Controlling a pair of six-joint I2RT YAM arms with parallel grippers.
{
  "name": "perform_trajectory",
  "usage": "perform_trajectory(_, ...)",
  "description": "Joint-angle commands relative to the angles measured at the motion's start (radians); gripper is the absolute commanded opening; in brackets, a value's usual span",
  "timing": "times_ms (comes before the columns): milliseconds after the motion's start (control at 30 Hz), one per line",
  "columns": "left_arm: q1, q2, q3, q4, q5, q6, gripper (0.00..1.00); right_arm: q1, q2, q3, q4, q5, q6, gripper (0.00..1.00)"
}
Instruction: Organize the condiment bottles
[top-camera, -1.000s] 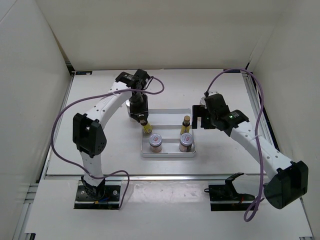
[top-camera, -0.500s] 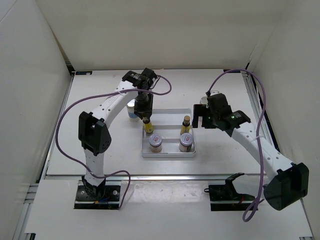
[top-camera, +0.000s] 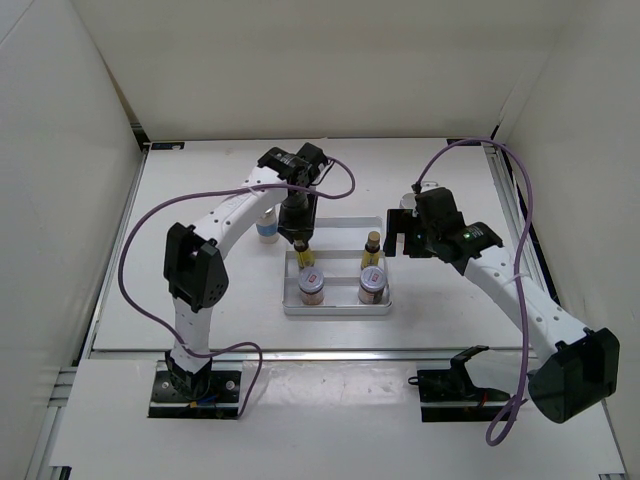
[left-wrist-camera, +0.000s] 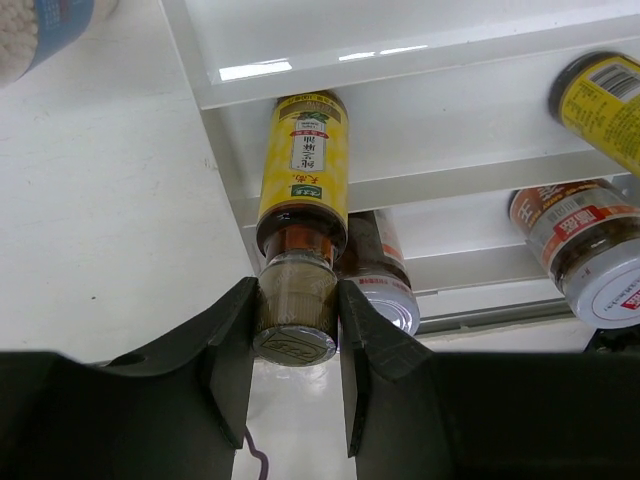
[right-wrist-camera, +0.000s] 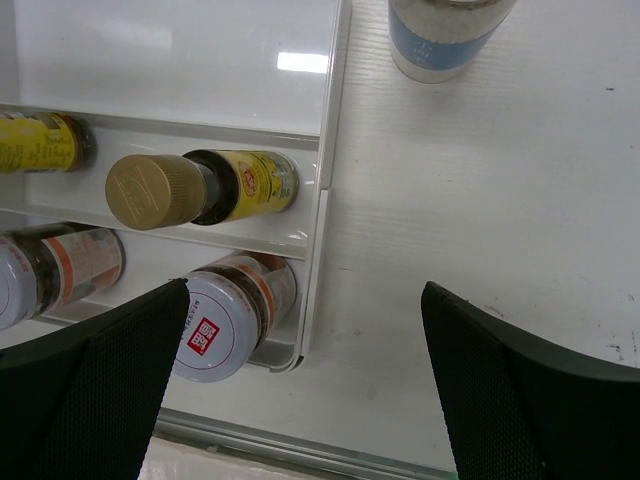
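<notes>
My left gripper (top-camera: 299, 238) is shut on the dark cap of a slim yellow bottle (top-camera: 304, 258). It holds the bottle over the left side of the tray's middle row; in the left wrist view (left-wrist-camera: 303, 165) I cannot tell if the base touches. The second yellow bottle (top-camera: 372, 250) stands in the middle row at the right. Two pinkish jars (top-camera: 312, 287) (top-camera: 371, 286) stand in the front row. One white blue-banded bottle (top-camera: 266, 226) stands on the table left of the tray. Another (right-wrist-camera: 450, 35) is right of the tray. My right gripper (right-wrist-camera: 320, 400) is open and empty beside the tray's right edge.
The shallow white tray (top-camera: 340, 225) lies mid-table, and no bottles stand in its back row. Its right rim (right-wrist-camera: 330, 150) lies just left of my right gripper. White walls enclose the table on three sides. Purple cables loop over both arms.
My left gripper has shifted the yellow bottle slightly rightward, still over the left side of the middle row. This uncovered the white bottle on the left. The right arm has barely moved.
</notes>
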Motion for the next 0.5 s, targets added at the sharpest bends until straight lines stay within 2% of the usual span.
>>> perform_trajectory(0, -0.012, -0.013, 0.024, -0.233, -0.031, -0.004, 0.17, -0.004, -0.026, -0.005, 0.026, -0.006, 0.007, 1.00)
perform_trajectory(200, -0.012, -0.004, 0.024, -0.243, -0.050, -0.004, 0.29, -0.004, -0.026, -0.005, 0.026, -0.006, 0.007, 1.00)
perform_trajectory(333, -0.012, -0.004, 0.033, -0.243, -0.050, 0.005, 0.47, -0.004, -0.026, -0.005, 0.026, -0.006, 0.007, 1.00)
perform_trajectory(467, -0.022, -0.004, 0.042, -0.243, -0.050, 0.005, 0.58, -0.004, -0.026, -0.005, 0.026, -0.006, 0.007, 1.00)
